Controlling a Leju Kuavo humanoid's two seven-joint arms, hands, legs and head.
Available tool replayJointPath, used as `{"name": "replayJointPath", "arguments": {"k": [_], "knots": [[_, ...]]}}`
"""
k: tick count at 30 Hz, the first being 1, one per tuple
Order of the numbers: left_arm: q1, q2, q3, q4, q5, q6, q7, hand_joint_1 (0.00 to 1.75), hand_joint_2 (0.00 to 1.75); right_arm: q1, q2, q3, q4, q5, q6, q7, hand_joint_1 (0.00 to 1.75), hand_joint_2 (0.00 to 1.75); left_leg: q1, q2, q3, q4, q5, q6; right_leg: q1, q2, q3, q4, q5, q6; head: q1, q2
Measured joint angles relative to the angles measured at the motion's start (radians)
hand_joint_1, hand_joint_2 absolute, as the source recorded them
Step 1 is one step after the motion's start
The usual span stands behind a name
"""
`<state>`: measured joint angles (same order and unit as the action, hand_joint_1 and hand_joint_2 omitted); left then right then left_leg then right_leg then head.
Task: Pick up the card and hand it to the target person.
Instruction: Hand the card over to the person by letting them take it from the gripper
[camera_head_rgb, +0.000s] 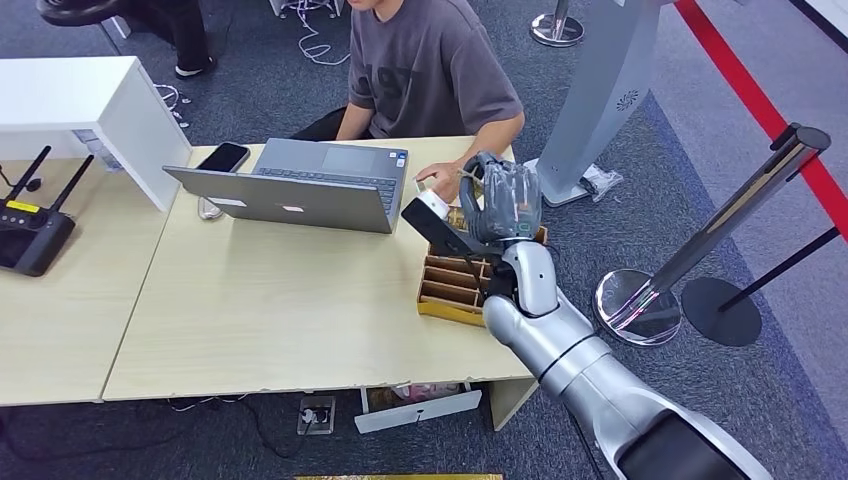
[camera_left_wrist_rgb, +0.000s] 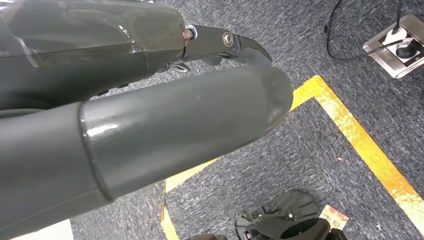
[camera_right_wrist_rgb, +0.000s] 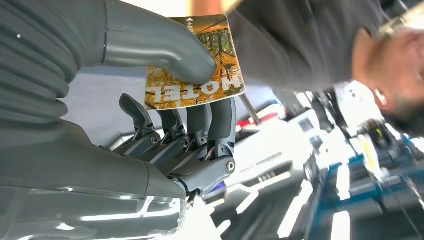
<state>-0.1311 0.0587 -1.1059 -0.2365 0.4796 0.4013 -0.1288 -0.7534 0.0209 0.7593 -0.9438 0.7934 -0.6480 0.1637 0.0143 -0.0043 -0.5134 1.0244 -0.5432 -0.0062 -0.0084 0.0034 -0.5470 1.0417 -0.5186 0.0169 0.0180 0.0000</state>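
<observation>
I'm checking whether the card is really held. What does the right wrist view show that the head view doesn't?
Right wrist view alone: the thumb and fingers pinching a card printed HOTEL. Head view alone: the table, laptop, phone and wooden card box below the hand. Both: the right hand raised towards the seated person.

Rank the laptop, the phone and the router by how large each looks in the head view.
1. laptop
2. router, antennas included
3. phone
All three lie about equally far from the camera, so the order is safe.
</observation>
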Motion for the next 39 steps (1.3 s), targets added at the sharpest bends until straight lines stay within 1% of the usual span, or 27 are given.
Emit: {"name": "replayJointPath", "arguments": {"k": [2, 6, 8, 10, 17, 22, 25, 39], "knots": [[0.0, 0.0, 0.0, 0.0, -0.007, -0.001, 0.001, 0.0, 0.0, -0.007, 0.0, -0.029, 0.004, 0.047, -0.015, -0.032, 1.44, 1.75, 0.0, 0.0, 0.0, 0.0, 0.0, 0.0, 0.0, 0.0, 0.0, 0.0, 0.0, 0.0, 0.0, 0.0], [0.0, -0.004, 0.0, 0.0, -0.019, -0.003, 0.002, 0.0, 0.0, -0.02, 0.003, -0.107, 0.042, 0.259, -0.016, -0.039, 1.46, 1.75, 0.0, 0.0, -0.001, 0.0, 0.0, 0.0, 0.0, 0.0, 0.0, 0.0, 0.0, 0.0, 0.0, 0.0], [-0.001, -0.005, 0.0, 0.0, -0.025, -0.004, 0.003, 0.0, 0.0, -0.029, 0.009, -0.134, 0.078, 0.311, -0.016, -0.031, 1.46, 1.75, 0.0, 0.0, -0.001, 0.0, 0.0, 0.0, 0.0, 0.0, 0.0, 0.0, 0.0, 0.0, 0.0, 0.0], [-0.003, -0.006, -0.001, 0.0, -0.03, -0.005, 0.004, 0.0, 0.0, -0.04, 0.016, -0.148, 0.127, 0.334, -0.016, -0.021, 1.45, 1.75, 0.0, 0.0, -0.001, 0.0, 0.0, 0.0, 0.0, 0.0, 0.0, 0.0, 0.0, 0.0, 0.0, 0.0], [-0.008, -0.007, -0.001, 0.0, -0.039, -0.008, 0.01, 0.0, 0.0, -0.066, 0.03, -0.162, 0.258, 0.345, -0.016, -0.016, 1.45, 1.75, 0.0, 0.0, -0.001, 0.0, 0.0, 0.0, 0.0, 0.0, -0.001, 0.0, 0.0, 0.0, 0.0, 0.0], [-0.009, -0.007, -0.001, 0.0, -0.043, -0.007, 0.011, 0.0, 0.0, -0.079, 0.036, -0.16, 0.323, 0.282, -0.016, -0.006, 1.4, 1.75, 0.0, 0.0, -0.002, 0.0, 0.0, 0.0, 0.0, 0.0, -0.001, 0.0, 0.0, 0.0, 0.0, 0.0], [-0.01, -0.007, -0.004, 0.0, -0.044, -0.007, 0.011, 0.0, 0.0, -0.086, 0.04, -0.159, 0.36, 0.251, -0.016, -0.014, 1.38, 1.75, 0.0, 0.0, -0.002, 0.0, 0.0, 0.0, 0.0, 0.0, -0.001, 0.0, 0.0, 0.0, 0.0, 0.0], [-0.01, -0.008, -0.007, 0.0, -0.049, -0.003, 0.011, 0.0, 0.0, -0.084, 0.05, -0.159, 0.399, 0.227, -0.016, -0.041, 1.37, 1.75, 0.0, 0.0, -0.002, 0.0, 0.0, 0.0, 0.0, 0.0, -0.001, 0.0, 0.0, 0.0, 0.0, 0.0]]}}
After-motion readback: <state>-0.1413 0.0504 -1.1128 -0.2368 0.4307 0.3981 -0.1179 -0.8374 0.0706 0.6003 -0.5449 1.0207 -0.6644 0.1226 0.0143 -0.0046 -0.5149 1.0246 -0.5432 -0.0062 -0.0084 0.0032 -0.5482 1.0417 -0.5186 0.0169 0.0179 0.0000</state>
